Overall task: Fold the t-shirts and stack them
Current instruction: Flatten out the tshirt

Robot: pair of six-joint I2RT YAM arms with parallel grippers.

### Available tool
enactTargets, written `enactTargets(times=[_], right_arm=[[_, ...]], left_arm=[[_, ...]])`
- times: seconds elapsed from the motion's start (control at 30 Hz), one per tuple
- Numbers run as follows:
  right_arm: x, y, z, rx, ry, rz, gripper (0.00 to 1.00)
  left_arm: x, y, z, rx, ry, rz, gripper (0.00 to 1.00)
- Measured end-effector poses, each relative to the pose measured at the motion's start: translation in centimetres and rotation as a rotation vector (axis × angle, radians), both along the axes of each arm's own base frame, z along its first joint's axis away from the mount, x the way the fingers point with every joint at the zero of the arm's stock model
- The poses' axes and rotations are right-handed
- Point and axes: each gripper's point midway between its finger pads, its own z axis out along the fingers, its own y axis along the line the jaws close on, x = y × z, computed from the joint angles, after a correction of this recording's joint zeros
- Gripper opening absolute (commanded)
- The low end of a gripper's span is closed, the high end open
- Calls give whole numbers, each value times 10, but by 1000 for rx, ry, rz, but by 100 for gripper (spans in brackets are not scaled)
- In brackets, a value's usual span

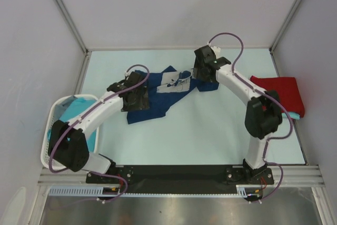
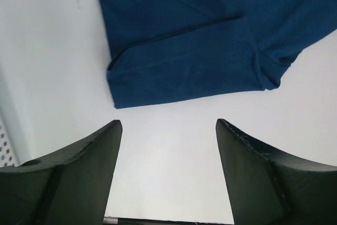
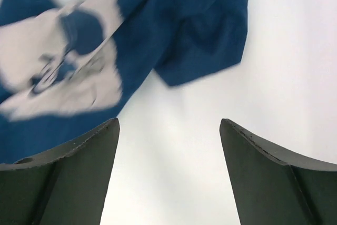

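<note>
A navy blue t-shirt point(image 1: 163, 96) lies crumpled in the middle of the table, its pale grey chest print point(image 1: 175, 82) facing up. My left gripper point(image 1: 138, 96) hovers over its left side, open, with only bare table between its fingers point(image 2: 89, 162); the shirt's hem point(image 2: 195, 72) lies just ahead. My right gripper point(image 1: 205, 75) stands at the shirt's right end, open and empty; the navy cloth and print point(image 3: 58, 77) lie ahead and to the left of it. A folded red t-shirt point(image 1: 280, 93) rests on a turquoise one point(image 1: 295, 114) at the right edge.
A white perforated basket point(image 1: 52, 119) at the left edge holds turquoise cloth point(image 1: 73, 110). Grey walls close in the table on three sides. The black rail with both arm bases runs along the near edge.
</note>
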Motion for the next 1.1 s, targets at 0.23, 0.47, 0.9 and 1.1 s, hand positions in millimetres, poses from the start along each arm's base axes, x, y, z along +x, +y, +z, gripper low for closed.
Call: enactTargets(times=[0.23,0.47,0.9,1.1], right_arm=[[-58,13,54,47,-96,71,80],[-84,-2,42,15,-59,71,79],[-100,4,34,0,-34,105,79],[-102,3,30,-9,-23,113,79]], left_arm=[[-5,-29,-49,19,119,-81,74],[-5,-35,-80,35,185,-92,74],[28,-37,-92,18,196,-48,74],[49,-41,-76,-10,141,-31,73]])
